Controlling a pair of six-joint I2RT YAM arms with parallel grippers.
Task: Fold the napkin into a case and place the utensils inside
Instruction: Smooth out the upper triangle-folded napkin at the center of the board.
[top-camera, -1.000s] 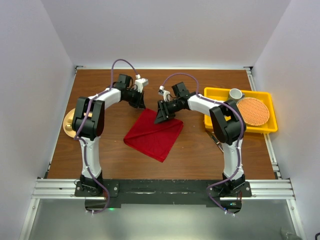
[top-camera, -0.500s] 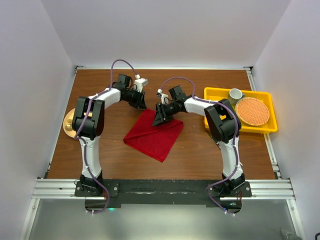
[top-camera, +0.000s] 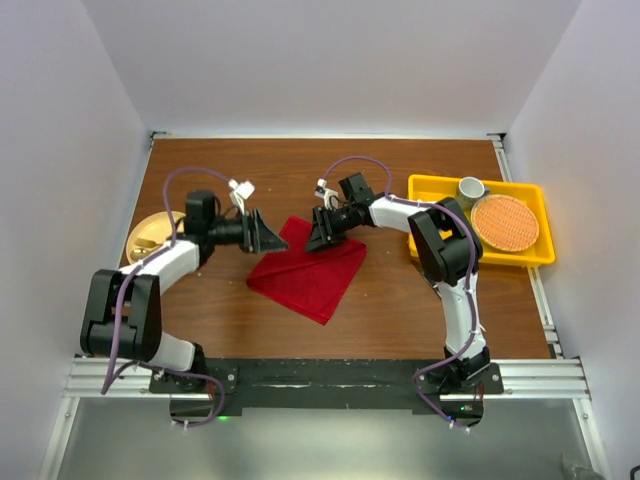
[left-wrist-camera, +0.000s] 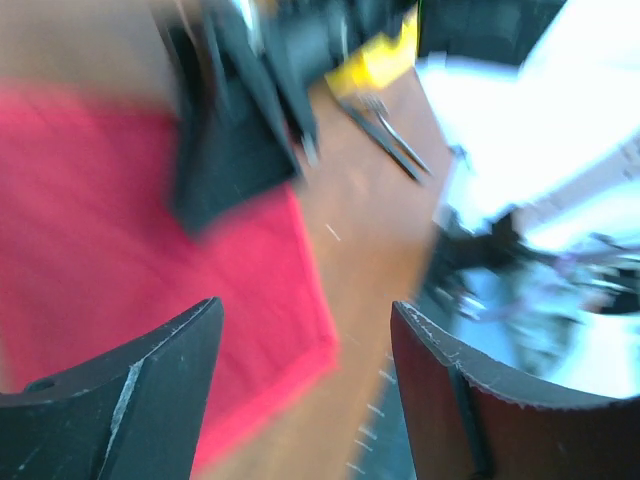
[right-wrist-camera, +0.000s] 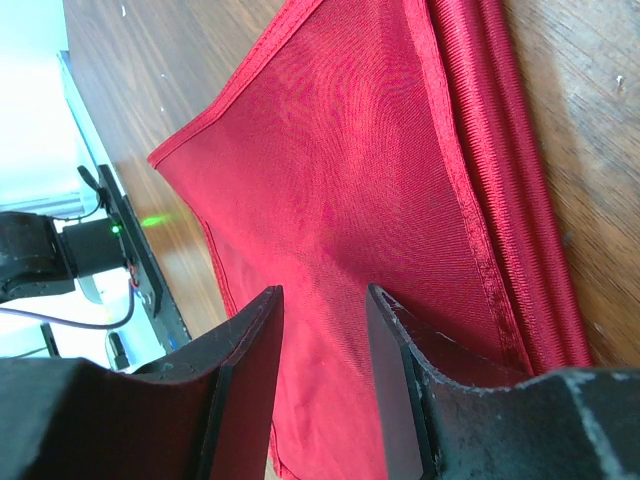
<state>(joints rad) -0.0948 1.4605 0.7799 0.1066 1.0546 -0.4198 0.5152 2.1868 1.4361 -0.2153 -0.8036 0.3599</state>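
The deep-red napkin (top-camera: 310, 272) lies folded flat on the brown table, one corner pointing to the far side. My right gripper (top-camera: 318, 238) is down at the napkin's far-right edge, jaws apart, with bare cloth (right-wrist-camera: 350, 150) showing between its fingers (right-wrist-camera: 322, 290) and nothing pinched. My left gripper (top-camera: 268, 238) sits just left of the napkin's far-left edge, open and empty. Its blurred wrist view shows the gap (left-wrist-camera: 305, 305) over the napkin's edge (left-wrist-camera: 100, 200) and wood. The utensils (left-wrist-camera: 385, 135) show there as thin dark pieces beside the yellow tray.
A yellow tray (top-camera: 430, 188) at the right holds a white cup (top-camera: 472, 187) and a round orange woven mat (top-camera: 505, 222). A gold plate (top-camera: 150, 232) lies at the table's left edge, under the left arm. White walls close in three sides.
The left arm has swung back and to the left, off the napkin's far corner, and its gripper went from shut to open. The right gripper has barely moved.
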